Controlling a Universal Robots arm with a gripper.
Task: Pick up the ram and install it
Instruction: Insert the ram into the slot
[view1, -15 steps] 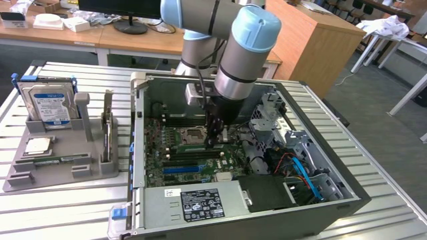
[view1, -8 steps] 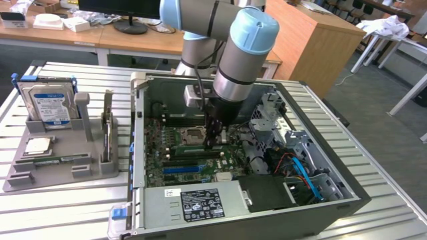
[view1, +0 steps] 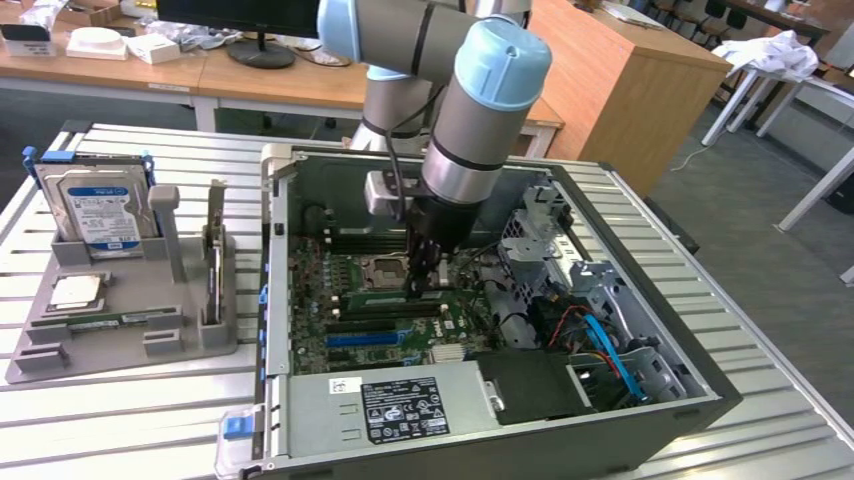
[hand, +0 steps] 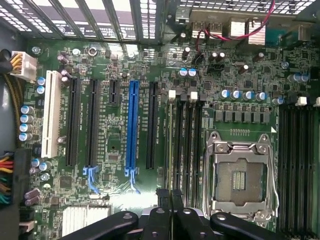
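Observation:
My gripper (view1: 424, 285) reaches down into the open computer case (view1: 694, 395), just above the motherboard (view1: 347, 325) beside the empty processor socket (hand: 239, 177). In the wrist view its two black fingertips (hand: 164, 194) are pressed together, shut, with nothing visibly between them. They hover over the near end of the bank of memory slots (hand: 186, 135). A thin pale strip that looks like the ram (hand: 171, 135) seen edge-on stands in the outermost of those slots, between white clips. Whether the fingertips touch it I cannot tell.
A grey holder (view1: 120, 345) on the exterior view's left carries a silver hard drive (view1: 94, 210), a square processor chip (view1: 76, 292) and a flat green stick (view1: 107, 322). Long expansion slots (hand: 132, 125), capacitors, the power supply (view1: 387, 410) and the drive cage (view1: 561, 240) crowd the case interior.

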